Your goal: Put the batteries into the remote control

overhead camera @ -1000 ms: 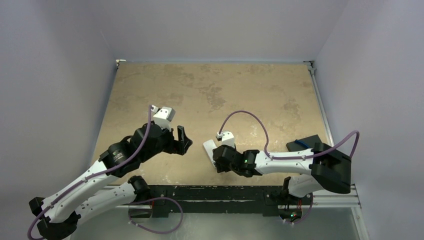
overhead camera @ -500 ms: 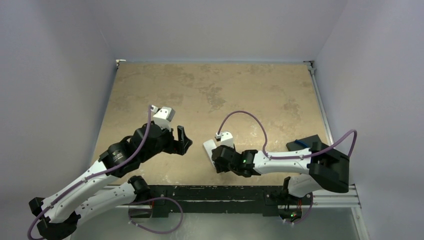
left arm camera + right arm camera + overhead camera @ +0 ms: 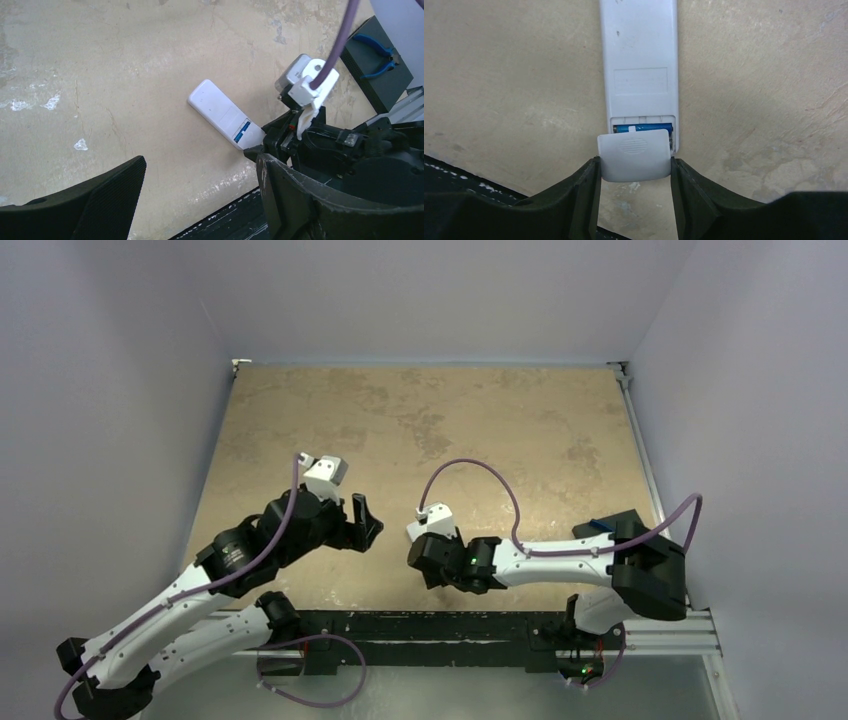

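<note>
The remote control [image 3: 639,60] lies back up on the table, its battery bay at the near end. A blue battery [image 3: 646,128] shows in the bay. The small white cover piece [image 3: 635,156] overlaps the rest of the bay and hides it. My right gripper [image 3: 635,167] is shut on that cover by its two side edges. In the left wrist view the remote control [image 3: 220,112] points up-left, with the right gripper at its lower end. My left gripper [image 3: 363,523] hovers open and empty a little left of the remote control [image 3: 409,532].
A dark box [image 3: 615,523] with blue-handled pliers [image 3: 375,47] on it sits at the table's right edge. The black rail [image 3: 420,625] runs along the near edge, just behind both grippers. Grey walls close in the table on three sides.
My right arm has slid a little to the left with the cover in its jaws. The left gripper has barely shifted and stays open.
</note>
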